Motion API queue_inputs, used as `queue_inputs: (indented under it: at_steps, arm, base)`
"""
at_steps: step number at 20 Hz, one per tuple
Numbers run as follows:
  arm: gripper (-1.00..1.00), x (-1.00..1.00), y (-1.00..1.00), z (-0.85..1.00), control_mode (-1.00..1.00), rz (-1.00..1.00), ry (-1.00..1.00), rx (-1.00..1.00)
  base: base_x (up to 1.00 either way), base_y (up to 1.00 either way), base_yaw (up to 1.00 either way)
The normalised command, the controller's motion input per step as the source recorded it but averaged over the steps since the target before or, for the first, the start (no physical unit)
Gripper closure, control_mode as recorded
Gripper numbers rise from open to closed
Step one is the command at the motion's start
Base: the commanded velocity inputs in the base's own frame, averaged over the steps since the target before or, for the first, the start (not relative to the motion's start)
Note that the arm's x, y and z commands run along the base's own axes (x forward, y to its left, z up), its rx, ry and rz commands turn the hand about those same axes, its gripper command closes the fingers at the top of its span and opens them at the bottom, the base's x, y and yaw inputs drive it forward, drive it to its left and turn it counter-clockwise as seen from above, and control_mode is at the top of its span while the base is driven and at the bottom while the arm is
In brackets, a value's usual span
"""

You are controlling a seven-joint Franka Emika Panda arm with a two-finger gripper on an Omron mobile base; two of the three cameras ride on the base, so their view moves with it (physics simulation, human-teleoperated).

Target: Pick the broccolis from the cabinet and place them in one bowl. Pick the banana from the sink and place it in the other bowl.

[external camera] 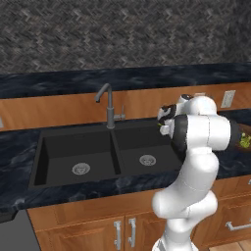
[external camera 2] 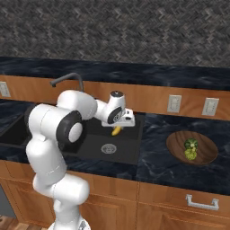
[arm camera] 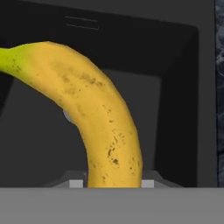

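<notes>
On the left stands the black two-basin sink [external camera: 73,157] with round silver drains, set in the dark marbled surface [external camera 2: 157,157]. A tall dark grey curved faucet [external camera: 109,105] rises behind the middle of it. The white robot arm [external camera 2: 54,130] reaches out over the right basin. Its gripper [external camera 2: 117,129] hangs above that basin and pinches the small curved yellow banana [external camera 2: 116,131]. The banana pokes down from the gripper, up in the air, above the drain. In the hand view the yellow banana [arm camera: 100,127] with brown specks sits between the two finger tips, with the black basin behind it. Further right, the round brown wooden bowl [external camera 2: 204,155] rests on the surface. Inside it lie the two bumpy green broccolis [external camera 2: 190,149], touching each other.
</notes>
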Motion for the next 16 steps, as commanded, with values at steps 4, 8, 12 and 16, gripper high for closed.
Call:
queue_inputs:
  at_steps: [4, 8, 12, 16]
  arm:
    - [1.00, -0.14, 0.15, 1.00, -1.00, -0.06, -0.01, -0.02]
    - [1.00, -0.30, 0.07, 0.91, -1.00, -0.07, -0.01, 0.00]
    - [1.00, -0.57, 0.00, 0.64, -1.00, -0.08, 0.00, 0.00]
    - [1.00, -0.60, 0.03, 0.71, -1.00, -0.06, 0.00, 0.00]
  base:
    - [0.00, 0.00, 0.00]
    - [0.00, 0.00, 0.00]
    - [0.00, 0.00, 0.00]
    - [0.00, 0.00, 0.00]
